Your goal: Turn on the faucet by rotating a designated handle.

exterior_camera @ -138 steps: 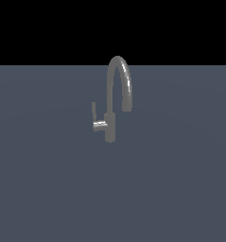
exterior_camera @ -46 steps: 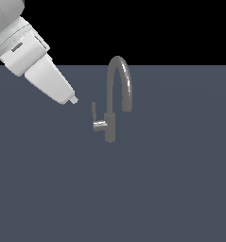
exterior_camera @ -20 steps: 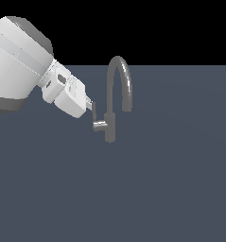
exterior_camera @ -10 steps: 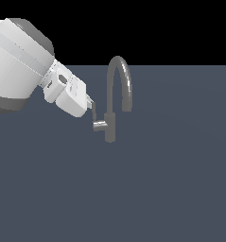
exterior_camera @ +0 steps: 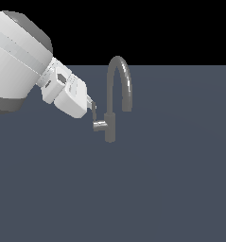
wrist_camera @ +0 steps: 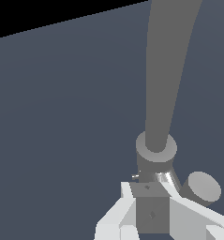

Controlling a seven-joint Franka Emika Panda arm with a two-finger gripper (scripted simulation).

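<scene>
The grey faucet stands mid-scene, and its arched spout rises above the short body. The handle is a thin lever standing upright on a short stub on the side toward the exterior view's left. My gripper comes down from the upper left of the exterior view. It is shut, with its tip against the top of the lever and nothing held between the fingers. In the wrist view the closed fingers sit just before the faucet body, and the stub's round end is beside them.
The faucet stands on a flat dark blue-grey surface. The thick white arm fills the upper left of the exterior view.
The arm entered from the upper left and brought its shut gripper to the top of the lever. Over the last second it has barely moved, and the lever still stands upright.
</scene>
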